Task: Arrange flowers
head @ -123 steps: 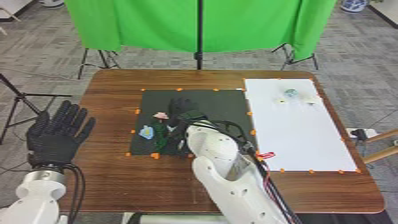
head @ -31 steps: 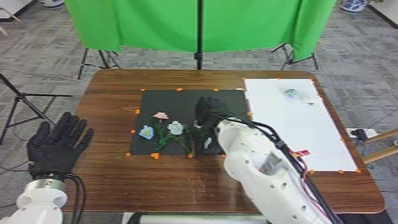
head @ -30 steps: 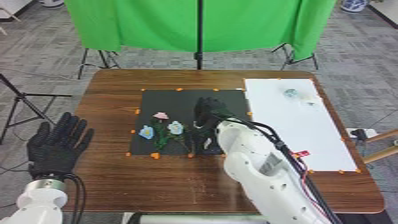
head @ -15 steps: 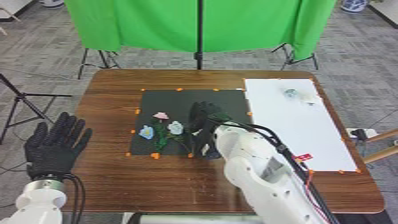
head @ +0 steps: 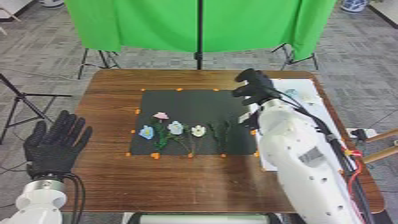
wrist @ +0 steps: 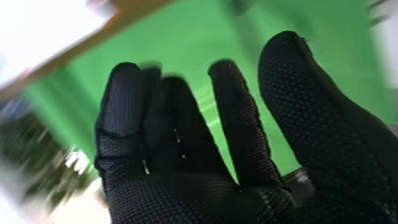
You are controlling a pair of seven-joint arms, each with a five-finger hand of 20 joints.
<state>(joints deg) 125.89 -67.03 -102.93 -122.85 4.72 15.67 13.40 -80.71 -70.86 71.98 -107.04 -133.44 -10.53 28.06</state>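
In the head view my right hand (head: 255, 85) is above the border between the dark mat (head: 191, 100) and the white board (head: 320, 127). The right wrist view has the right hand (wrist: 191, 145) with fingers straight, holding nothing. On the mat lie a pink flower (head: 161, 115), a light blue flower (head: 147, 132), a pale flower (head: 176, 128) and a white flower (head: 198, 131), with green stems (head: 219, 134) to their right. A pale blue-green flower (head: 292, 93) is on the board, beside the right arm. My left hand (head: 55, 145) is open at the table's left side.
The brown wooden table (head: 178, 185) extends around the mat and board. Orange markers (head: 155, 156) line the mat's edges. Behind the table hangs a green cloth (head: 142, 25) on stands.
My right hand has moved from the mat up and to the right, toward the board. The white flower and green stems it was covering are now exposed. The left hand has barely moved.
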